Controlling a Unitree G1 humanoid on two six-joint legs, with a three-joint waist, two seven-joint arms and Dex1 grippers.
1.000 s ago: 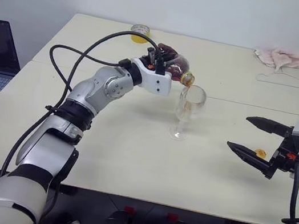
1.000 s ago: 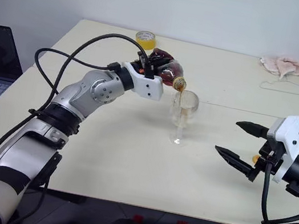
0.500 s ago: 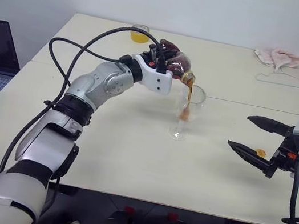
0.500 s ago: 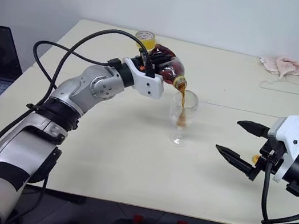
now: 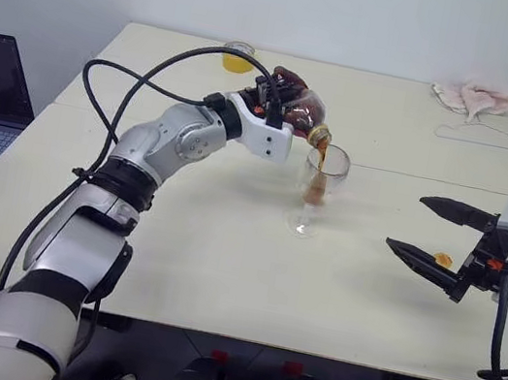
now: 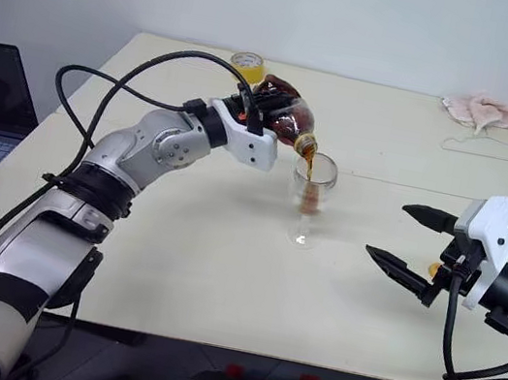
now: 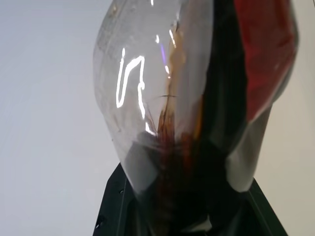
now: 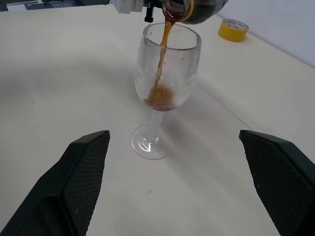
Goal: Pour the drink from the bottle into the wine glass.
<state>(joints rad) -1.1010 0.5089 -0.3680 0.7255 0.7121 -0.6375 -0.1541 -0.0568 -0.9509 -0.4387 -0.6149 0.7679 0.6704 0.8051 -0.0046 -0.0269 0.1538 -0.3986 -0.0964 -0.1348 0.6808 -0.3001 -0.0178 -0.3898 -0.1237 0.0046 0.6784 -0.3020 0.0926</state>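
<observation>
Left gripper (image 5: 273, 107) is shown clamped on the bottle (image 5: 298, 109), which is tipped neck-down so that its open mouth sits just above the rim of the glass (image 8: 166, 69). A thin brown stream of drink (image 8: 162, 59) is seen falling from the mouth into the bowl, where a shallow foamy pool is gathered at the bottom. Compared with a second ago, when only a trickle ran down the bowl, the stream is now steadier and the pool is visibly deeper; the bottle is tilted slightly further. Pouring is therefore judged to be well under way, with much dark liquid still left in the bottle and the bowl far from full. Right gripper (image 6: 414, 242) is held spread wide and empty, well apart from the glass on its far side. A tape roll (image 8: 233, 29) lies on the table (image 5: 221, 263) beyond the bottle.
</observation>
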